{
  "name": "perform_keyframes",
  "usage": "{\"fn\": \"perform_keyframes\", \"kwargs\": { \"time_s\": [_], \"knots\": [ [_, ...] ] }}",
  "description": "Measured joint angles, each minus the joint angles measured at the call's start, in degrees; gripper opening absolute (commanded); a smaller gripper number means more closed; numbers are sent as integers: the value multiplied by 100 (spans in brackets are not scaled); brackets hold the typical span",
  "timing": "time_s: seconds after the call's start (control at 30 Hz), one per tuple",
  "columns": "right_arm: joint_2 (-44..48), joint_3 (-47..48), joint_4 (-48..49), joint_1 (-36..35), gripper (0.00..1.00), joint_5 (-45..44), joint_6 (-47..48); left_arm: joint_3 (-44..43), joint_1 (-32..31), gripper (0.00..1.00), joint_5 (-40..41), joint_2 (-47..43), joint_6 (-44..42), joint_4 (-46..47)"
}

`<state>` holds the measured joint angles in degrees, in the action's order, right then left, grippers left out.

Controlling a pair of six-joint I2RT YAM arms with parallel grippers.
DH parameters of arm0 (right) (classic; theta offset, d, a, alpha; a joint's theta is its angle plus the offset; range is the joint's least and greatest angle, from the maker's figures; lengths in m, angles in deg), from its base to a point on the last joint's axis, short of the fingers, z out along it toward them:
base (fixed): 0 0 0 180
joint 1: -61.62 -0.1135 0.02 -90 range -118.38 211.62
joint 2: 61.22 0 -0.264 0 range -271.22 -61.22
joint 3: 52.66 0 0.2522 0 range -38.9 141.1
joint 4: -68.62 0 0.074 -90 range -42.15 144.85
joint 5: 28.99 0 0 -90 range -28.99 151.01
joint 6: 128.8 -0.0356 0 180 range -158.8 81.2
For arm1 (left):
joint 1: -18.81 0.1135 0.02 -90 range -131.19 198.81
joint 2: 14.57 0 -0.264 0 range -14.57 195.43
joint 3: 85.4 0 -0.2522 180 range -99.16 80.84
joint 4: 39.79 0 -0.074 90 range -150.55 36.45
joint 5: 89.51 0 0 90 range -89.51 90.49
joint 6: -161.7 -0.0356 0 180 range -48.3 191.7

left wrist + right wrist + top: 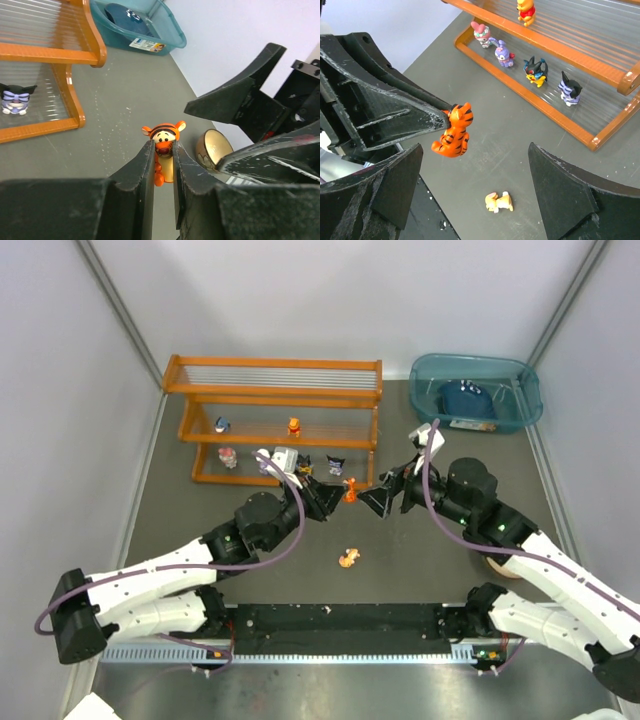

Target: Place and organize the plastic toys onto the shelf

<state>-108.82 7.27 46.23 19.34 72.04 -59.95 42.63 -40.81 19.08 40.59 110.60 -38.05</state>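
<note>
Tiger figurine (455,132) — upright, pinched in left gripper (162,147); right gripper (475,150) gaped empty just right — shelf (280,397) lay far-left.

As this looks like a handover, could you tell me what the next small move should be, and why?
Probably ease the right gripper forward until its open jaws straddle the tiger, which the left gripper holds pinched just ahead of them.

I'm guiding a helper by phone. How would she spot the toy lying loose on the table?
From the orange shelf at the back, come forward past the tiger toy in the left pincer. The small tan toy lies alone on the grey table, toward the arm bases; it alone is neither shelved nor held.
</note>
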Motion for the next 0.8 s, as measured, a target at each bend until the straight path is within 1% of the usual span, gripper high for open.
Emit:
{"fn": "perform_keyframes", "kwargs": {
  "time_s": [0.4,0.6,0.63,0.7,0.8],
  "knots": [
    [-155,0,9,0,85,98,-7,-166,-103,0,-125,125,157,96],
    [-262,0,11,0,77,221,-52,-212,-133,0,-160,208,166,96],
    [-269,0,13,0,74,238,-55,-219,-138,0,-166,214,168,96],
    [-282,0,15,0,69,273,-79,-221,-149,0,-166,232,168,98],
    [-308,0,28,-7,65,350,-111,-225,-155,0,-164,251,168,96]
  ]
}}
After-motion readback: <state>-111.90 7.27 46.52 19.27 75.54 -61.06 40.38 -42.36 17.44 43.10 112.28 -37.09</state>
